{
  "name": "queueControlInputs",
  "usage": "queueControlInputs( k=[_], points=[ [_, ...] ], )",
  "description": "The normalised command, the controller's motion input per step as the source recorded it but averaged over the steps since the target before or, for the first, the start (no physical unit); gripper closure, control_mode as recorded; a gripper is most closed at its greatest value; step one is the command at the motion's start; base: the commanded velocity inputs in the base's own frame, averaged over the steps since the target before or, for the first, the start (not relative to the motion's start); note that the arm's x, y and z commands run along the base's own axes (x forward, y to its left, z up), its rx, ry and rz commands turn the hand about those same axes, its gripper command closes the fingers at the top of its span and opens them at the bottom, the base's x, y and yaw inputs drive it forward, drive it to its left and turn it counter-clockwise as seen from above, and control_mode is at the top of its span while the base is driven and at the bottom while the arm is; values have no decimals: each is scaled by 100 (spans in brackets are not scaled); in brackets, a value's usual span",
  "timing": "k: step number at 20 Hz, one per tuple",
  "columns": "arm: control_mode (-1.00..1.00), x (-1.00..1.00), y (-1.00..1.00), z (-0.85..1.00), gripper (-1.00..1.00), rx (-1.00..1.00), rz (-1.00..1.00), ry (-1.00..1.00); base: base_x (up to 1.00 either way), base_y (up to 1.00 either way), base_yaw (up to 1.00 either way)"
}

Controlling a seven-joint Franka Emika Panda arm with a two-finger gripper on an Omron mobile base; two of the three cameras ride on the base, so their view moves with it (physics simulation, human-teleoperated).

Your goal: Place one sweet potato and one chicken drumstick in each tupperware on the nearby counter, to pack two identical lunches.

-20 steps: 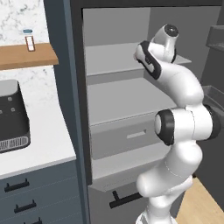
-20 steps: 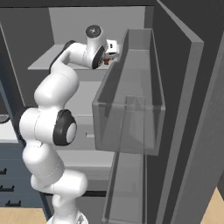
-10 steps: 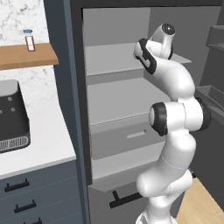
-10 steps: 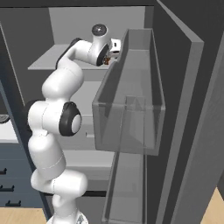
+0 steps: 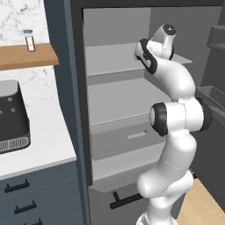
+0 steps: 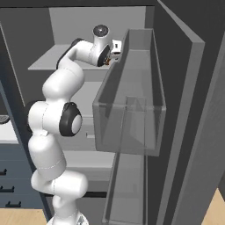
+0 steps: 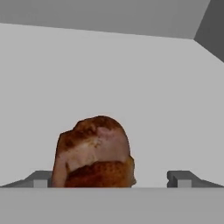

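Hand view: chicken drumstick sits between gripper fingers, jaws wide – fetch step, inside fridge. Next: close on it, carry to tupperware.

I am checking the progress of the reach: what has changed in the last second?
The arm straightened upward, pushing the claw deeper over the upper fridge shelf. The chicken drumstick sits between the open fingers, not yet gripped. The fridge, door bin and counter stayed unchanged.

Mottled reddish-brown and pale tan chicken drumstick, plain grey shelf, white counter, dark blue-grey drawers
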Motion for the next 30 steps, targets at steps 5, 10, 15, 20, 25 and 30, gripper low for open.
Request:
queueControlInputs(
  k=[5,10,15,20,25,30],
  points=[
    [-100,0,1,-29,100,0,0,0,0,0,0],
    [-100,-28,0,-9,100,0,0,1,0,0,0],
    [-100,-95,0,-3,100,1,0,-2,0,0,0],
    [-100,-100,0,0,100,2,0,-6,0,0,0],
    [-100,-100,0,0,100,-2,1,2,0,0,0],
    [-100,-100,7,-1,100,-10,2,17,0,0,0]
  ],
)
